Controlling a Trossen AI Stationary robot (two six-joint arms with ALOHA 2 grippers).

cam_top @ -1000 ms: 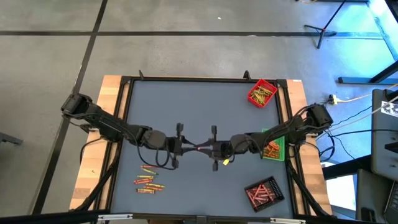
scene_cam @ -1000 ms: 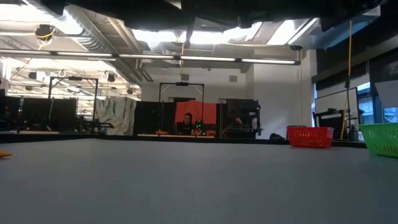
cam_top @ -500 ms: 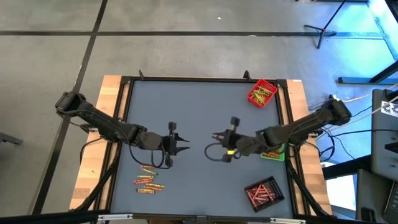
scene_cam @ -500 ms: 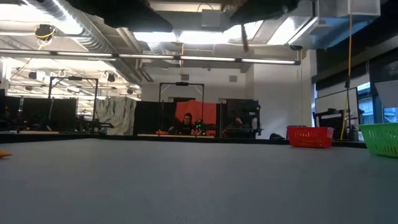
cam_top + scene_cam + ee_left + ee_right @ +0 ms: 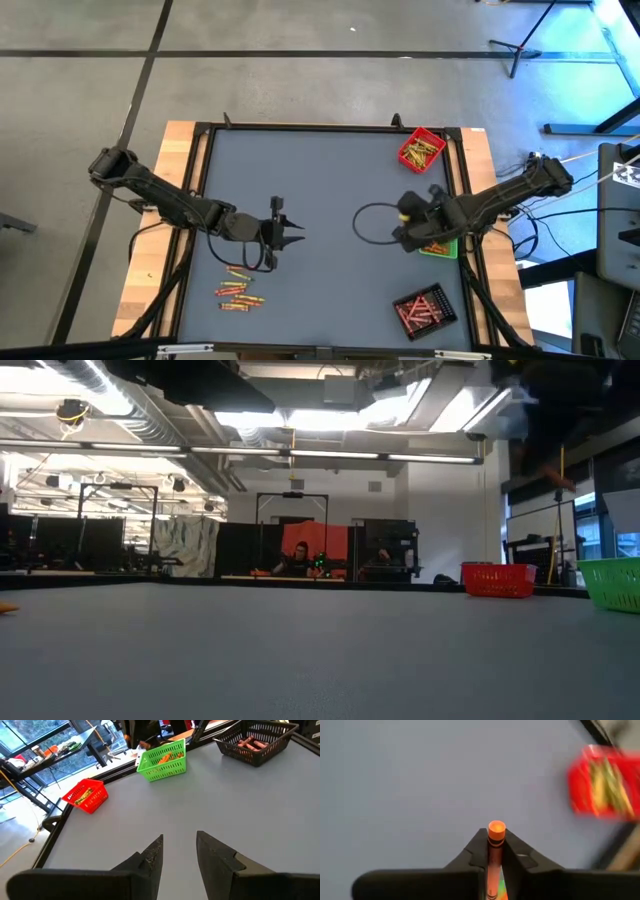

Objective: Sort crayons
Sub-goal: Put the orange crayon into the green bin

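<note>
So the square red (image 5: 421, 150), green (image 5: 444, 243) and black mesh trays (image 5: 424, 308) hold sorted crayons, but a loose pile of thin crayons (image 5: 237, 288) looks unsorted. Right gripper (image 5: 495, 851) pinches an orange crayon (image 5: 495, 832) near the green tray; left gripper (image 5: 179, 849) hangs spread and empty.

Wide bare stretch of table (image 5: 330, 170) lay open mid-board, loose crayons (image 5: 238, 290) cluttered the near left, red tray (image 5: 421, 149), green tray (image 5: 441, 240) and black tray (image 5: 424, 309) lined the right edge, left gripper (image 5: 292, 229) hung mid-table.
</note>
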